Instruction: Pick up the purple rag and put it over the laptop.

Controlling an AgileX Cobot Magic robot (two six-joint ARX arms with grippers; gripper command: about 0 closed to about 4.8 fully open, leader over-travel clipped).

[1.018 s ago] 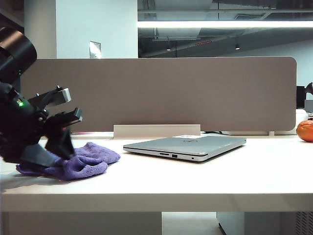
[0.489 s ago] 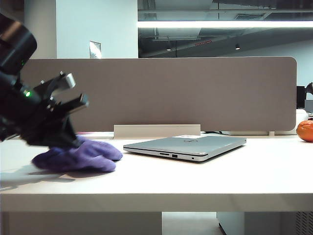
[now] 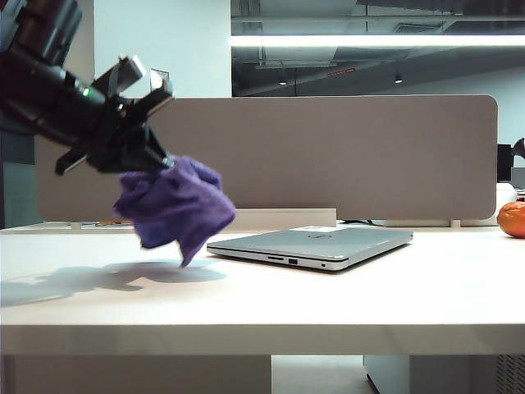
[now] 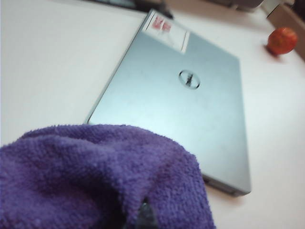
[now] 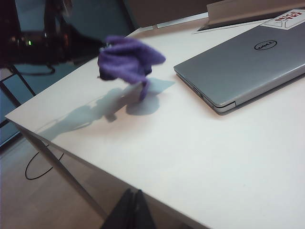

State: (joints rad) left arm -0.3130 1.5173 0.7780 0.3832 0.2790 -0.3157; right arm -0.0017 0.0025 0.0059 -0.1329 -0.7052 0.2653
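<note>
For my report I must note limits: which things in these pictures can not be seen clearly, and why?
- Left gripper fingertips: buried in the purple rag, every view.
- Laptop near edge: left wrist view, partly behind the rag.
- Orange fruit: exterior view, cut by the edge.
- Right gripper: only dark tips show.

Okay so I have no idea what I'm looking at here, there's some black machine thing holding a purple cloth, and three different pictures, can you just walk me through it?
It is a robot with two arms, each ending in a two-finger gripper. One picture comes from a camera standing off the table; the other two come from cameras mounted on each arm's wrist.

In the side-on view, the left gripper is shut on the purple rag and holds it in the air above the white table, just left of the closed silver laptop. An orange fruit sits at the far right.

The left wrist view looks past the rag down onto the laptop lid. The right wrist view looks across the table from the other arm; the right gripper is closed, holds nothing and hangs off the table's edge.
</note>
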